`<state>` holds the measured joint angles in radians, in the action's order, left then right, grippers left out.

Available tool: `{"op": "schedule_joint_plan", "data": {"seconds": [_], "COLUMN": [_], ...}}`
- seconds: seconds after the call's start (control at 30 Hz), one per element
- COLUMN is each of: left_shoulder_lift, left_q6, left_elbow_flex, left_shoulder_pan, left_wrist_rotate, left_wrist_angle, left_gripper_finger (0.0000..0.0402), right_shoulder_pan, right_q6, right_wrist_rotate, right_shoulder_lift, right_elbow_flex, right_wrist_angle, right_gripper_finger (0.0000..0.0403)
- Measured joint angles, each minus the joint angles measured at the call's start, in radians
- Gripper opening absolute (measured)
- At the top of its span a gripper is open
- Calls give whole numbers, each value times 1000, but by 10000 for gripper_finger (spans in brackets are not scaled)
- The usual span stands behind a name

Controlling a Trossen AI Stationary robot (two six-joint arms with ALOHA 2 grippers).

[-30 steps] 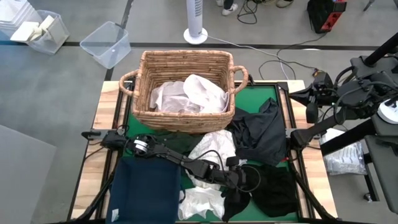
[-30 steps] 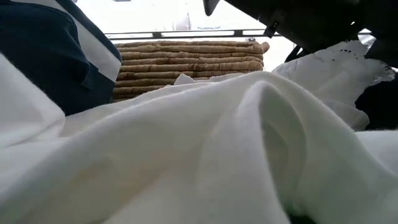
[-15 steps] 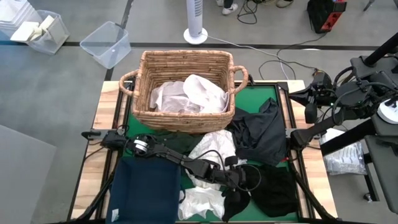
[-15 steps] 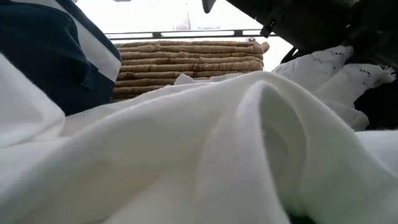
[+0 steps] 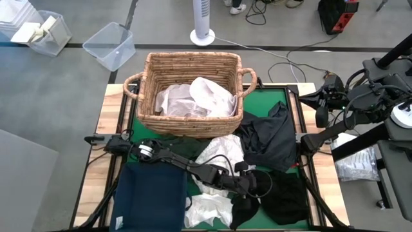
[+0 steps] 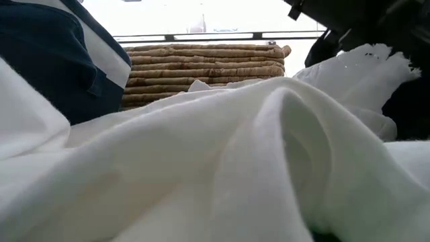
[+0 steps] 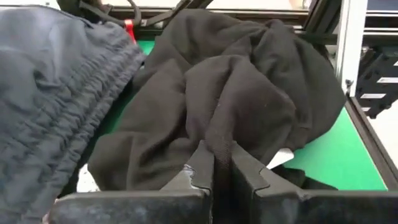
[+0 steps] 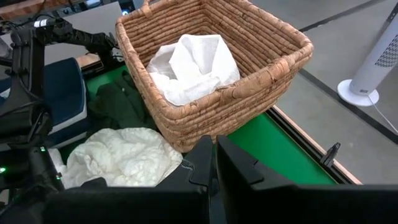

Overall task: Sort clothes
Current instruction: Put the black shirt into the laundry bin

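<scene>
The basket [image 5: 193, 87] holds white clothes [image 5: 196, 96], the blue bin [image 5: 151, 196] shows nothing inside, and on the mat the left gripper [image 7: 222, 163] is clamped on a black garment [image 7: 249, 93], a pinch only the wrist view shows, while the right gripper [image 8: 214, 163], fingers together, waits off-table.

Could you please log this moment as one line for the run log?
left gripper: shut on black garment | right gripper: shut, empty, parked off-table | wicker basket: white clothes inside
</scene>
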<state>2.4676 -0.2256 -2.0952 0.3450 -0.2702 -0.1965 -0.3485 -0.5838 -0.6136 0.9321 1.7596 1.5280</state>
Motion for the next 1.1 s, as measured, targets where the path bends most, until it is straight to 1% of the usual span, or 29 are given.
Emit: {"op": "schedule_joint_plan", "data": {"seconds": [0.23,0.63,0.7,1.1], "left_shoulder_lift": [0,0,-13,-103], "left_q6": [8,78,85,74], "left_elbow_flex": [-81,-262,-256,-258], "left_shoulder_pan": [0,5,6,22], "left_wrist_rotate": [20,27,27,35], "left_wrist_angle": [-75,-241,-227,-289], "left_gripper_finger": [2,0,0,0], "right_shoulder_pan": [0,0,0,0], "right_q6": [0,5,12,20], "right_wrist_rotate": [0,-18,-18,-23], "right_shoulder_lift": [0,-3,-5,-15], "right_elbow_flex": [0,0,0,0], "right_wrist_angle": [0,0,0,1], "right_gripper_finger": [13,13,13,13]}}
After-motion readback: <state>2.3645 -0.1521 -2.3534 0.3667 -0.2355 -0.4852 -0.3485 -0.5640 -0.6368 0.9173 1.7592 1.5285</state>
